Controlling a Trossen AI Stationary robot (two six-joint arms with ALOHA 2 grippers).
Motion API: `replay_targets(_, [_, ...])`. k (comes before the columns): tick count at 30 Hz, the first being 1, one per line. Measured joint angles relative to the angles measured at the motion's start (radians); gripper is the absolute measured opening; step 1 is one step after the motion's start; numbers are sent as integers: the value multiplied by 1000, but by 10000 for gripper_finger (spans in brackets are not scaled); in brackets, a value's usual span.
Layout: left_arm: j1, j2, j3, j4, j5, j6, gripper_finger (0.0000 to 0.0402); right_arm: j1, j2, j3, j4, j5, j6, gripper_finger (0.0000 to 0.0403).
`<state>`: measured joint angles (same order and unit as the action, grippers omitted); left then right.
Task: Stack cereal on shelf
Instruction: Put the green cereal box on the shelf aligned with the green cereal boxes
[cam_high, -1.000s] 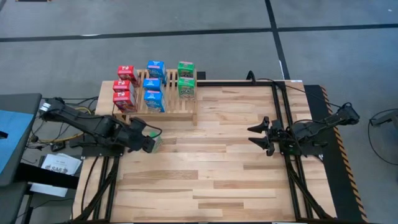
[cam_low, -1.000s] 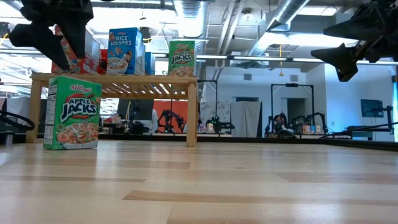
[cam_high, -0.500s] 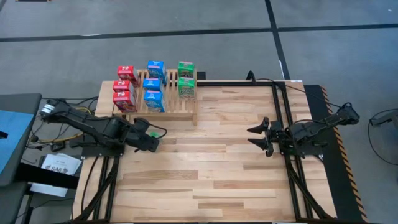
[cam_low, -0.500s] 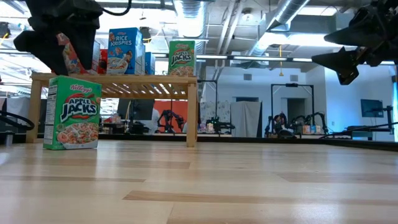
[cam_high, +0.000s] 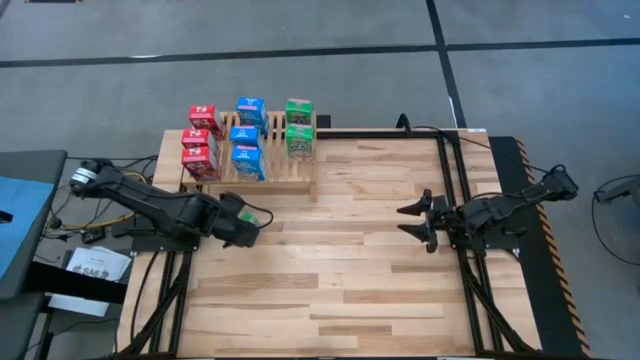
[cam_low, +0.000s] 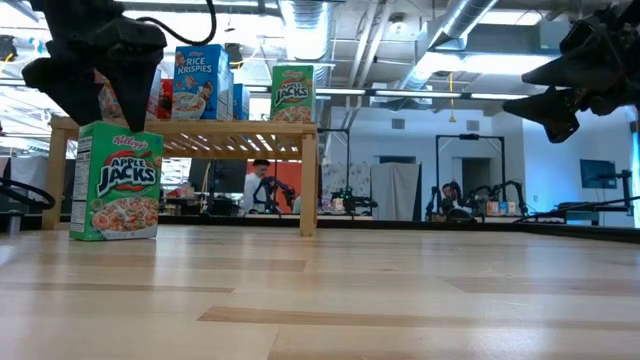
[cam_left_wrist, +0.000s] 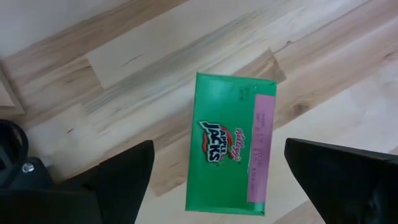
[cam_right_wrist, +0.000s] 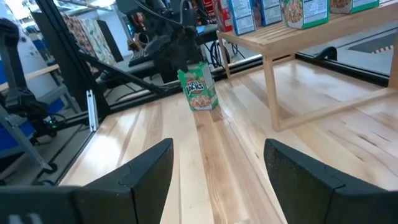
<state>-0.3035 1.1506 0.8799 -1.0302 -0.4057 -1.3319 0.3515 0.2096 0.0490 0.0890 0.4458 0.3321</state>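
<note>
A green cereal box (cam_low: 117, 180) stands upright on its bottom end on the table's left part, in front of the shelf (cam_low: 185, 128). My left gripper (cam_low: 108, 110) hovers just above it, open. In the left wrist view the box top (cam_left_wrist: 230, 143) lies between the two wide-spread fingers, untouched. In the high view the gripper (cam_high: 247, 222) covers most of that box. The slatted wooden shelf (cam_high: 272, 168) at the far left carries several red, blue and green cereal boxes (cam_high: 247, 135). My right gripper (cam_high: 408, 220) waits open at the right, clear above the table.
The shelf's legs (cam_low: 308, 180) stand on the table at the far left. A black frame rail (cam_high: 450, 180) runs along the table's right part under the right arm. Bare planks (cam_high: 330, 270) spread across the middle and near side.
My left gripper has come down toward the green box and a little toward the table's right edge, and its fingers have opened wider. The box has stayed where it stood. The right gripper has sunk a little.
</note>
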Motion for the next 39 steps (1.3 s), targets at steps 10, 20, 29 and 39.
replay_targets(10, [0,65,0,0,2,-13,348,0,0,0,-33,0,0,276])
replay_targets(20, [0,78,0,28,3,2,269,0,0,0,-59,0,0,276])
replay_targets(29, [0,78,0,57,27,38,225,0,0,0,-63,0,0,276])
replay_targets(39, [0,78,0,60,28,86,197,0,0,0,-63,0,0,276])
